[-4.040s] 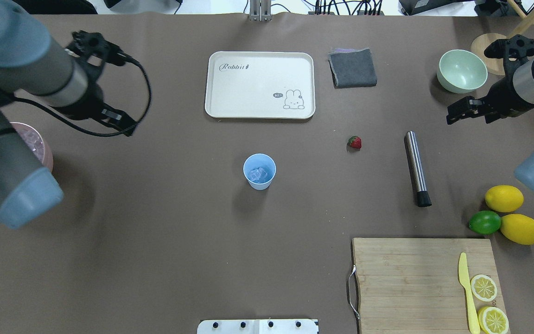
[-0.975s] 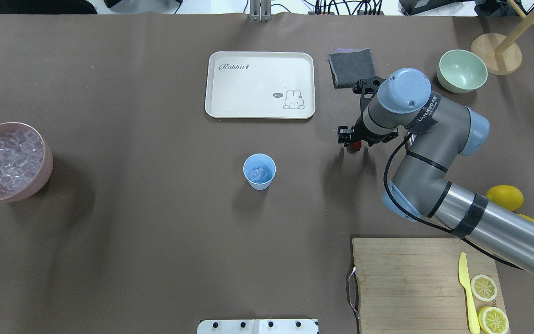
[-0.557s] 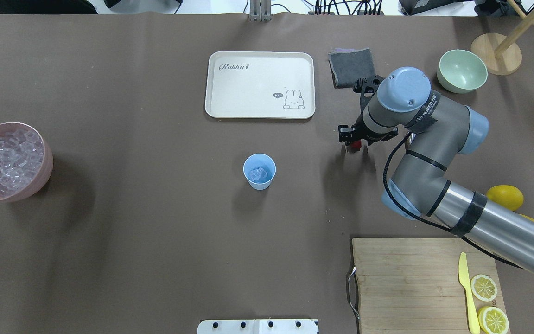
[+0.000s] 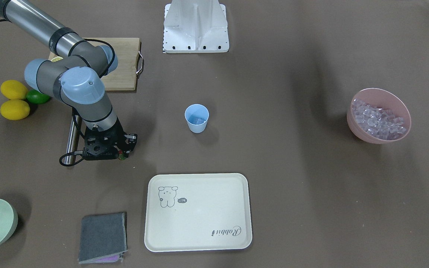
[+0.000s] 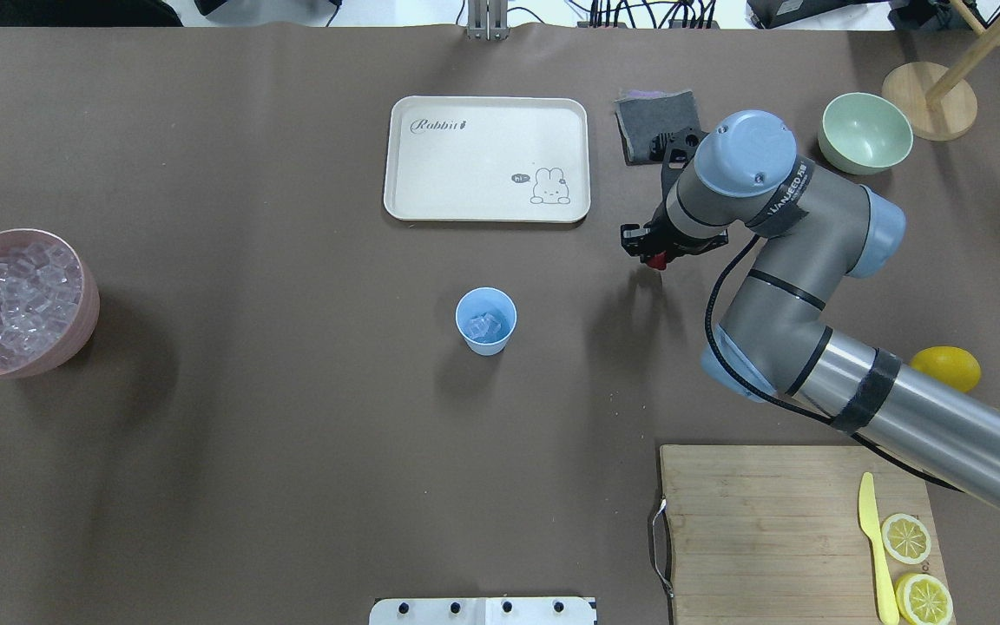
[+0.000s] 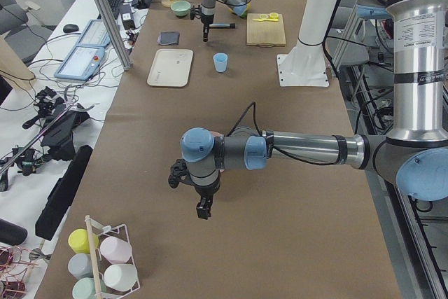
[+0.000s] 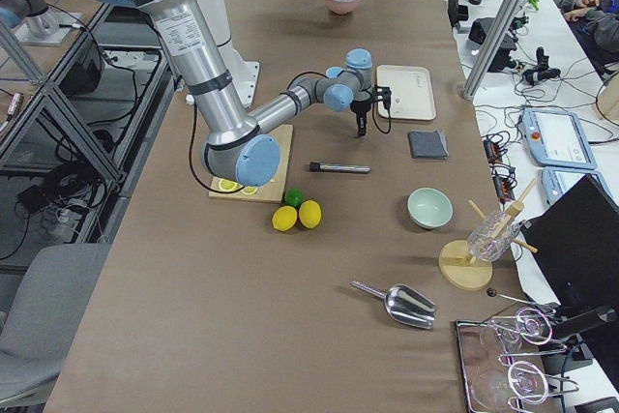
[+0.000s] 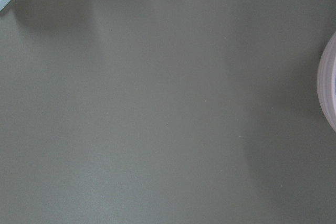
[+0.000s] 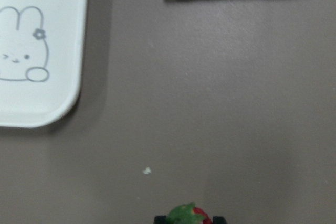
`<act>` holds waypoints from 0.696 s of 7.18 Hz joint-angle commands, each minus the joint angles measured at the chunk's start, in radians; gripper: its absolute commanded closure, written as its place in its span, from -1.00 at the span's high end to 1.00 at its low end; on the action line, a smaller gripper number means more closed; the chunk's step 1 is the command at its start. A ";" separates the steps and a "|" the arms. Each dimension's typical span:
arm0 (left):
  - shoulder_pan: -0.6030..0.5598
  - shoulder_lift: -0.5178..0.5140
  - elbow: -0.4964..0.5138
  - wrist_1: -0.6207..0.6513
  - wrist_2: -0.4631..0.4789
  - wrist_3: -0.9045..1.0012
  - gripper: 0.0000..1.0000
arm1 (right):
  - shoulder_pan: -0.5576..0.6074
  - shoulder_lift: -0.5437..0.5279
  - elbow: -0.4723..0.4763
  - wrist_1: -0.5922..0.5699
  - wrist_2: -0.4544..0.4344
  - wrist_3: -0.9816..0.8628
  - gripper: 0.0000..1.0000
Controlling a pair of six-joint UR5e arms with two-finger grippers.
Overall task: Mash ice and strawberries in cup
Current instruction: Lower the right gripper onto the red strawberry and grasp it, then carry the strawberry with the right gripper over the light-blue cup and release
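Overhead exterior is showing the right hand grasping the strawberry, right of the cup holding ice. The left hand's state cannot be told.

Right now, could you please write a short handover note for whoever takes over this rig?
Right gripper: shut on the strawberry, apparently lifted off the table, on the robot's right of the cup.
Left gripper: hangs over bare table near the pink bowl; open or shut cannot be told.
Cup: upright mid-table, with a few ice cubes inside.
Done: ice in the cup, strawberry grasped.
Left: drop the strawberry into the cup, fetch the steel rod, mash.
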 commanded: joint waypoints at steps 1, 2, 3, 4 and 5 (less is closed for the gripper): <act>0.000 -0.002 0.000 0.000 0.000 0.000 1.00 | 0.005 0.056 0.045 -0.004 0.005 0.014 -1.00; 0.000 0.000 -0.001 -0.013 0.000 0.000 1.00 | 0.005 0.086 0.103 -0.013 0.025 0.037 -1.00; 0.000 0.000 0.003 -0.026 0.000 -0.002 1.00 | -0.015 0.164 0.113 -0.107 0.045 0.119 -1.00; 0.000 0.000 0.002 -0.028 0.000 -0.002 1.00 | -0.041 0.247 0.113 -0.234 0.042 0.135 -1.00; 0.000 0.000 0.000 -0.028 0.000 -0.002 1.00 | -0.092 0.283 0.113 -0.278 0.010 0.191 -1.00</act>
